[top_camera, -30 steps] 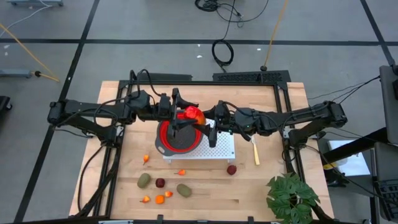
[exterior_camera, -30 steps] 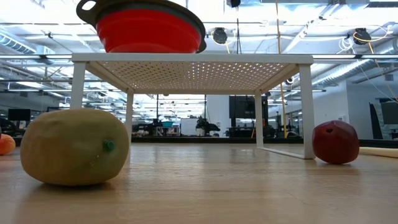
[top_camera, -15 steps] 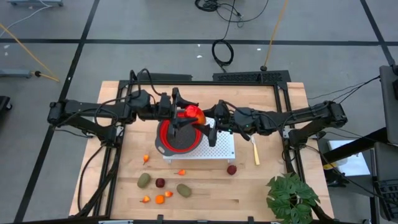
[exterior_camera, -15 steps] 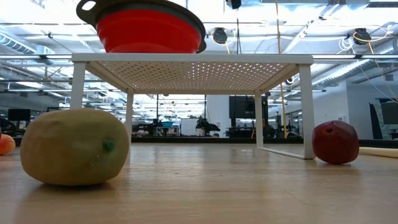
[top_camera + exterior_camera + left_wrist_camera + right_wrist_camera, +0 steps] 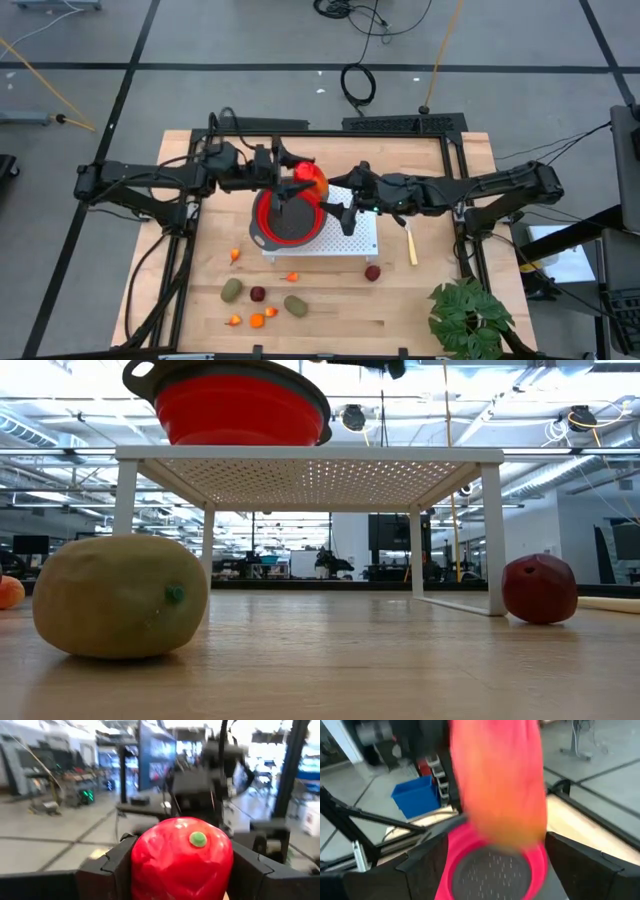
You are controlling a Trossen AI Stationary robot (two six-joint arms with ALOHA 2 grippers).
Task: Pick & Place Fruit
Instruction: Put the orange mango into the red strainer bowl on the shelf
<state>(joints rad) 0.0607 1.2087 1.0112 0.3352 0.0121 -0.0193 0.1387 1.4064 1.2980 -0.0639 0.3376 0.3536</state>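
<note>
The right pincer [image 5: 337,207] has let go and is still close beside the mango, fingers wide; the left pincer [image 5: 293,177] alone grips the mango [image 5: 310,180] above the bowl's rim; handover looks done, drop next.

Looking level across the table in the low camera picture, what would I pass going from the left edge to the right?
Orange fruit piece at the edge → big olive-brown oval fruit → red bowl up on the white perforated rack → dark red ball → pale knife handle.
</note>
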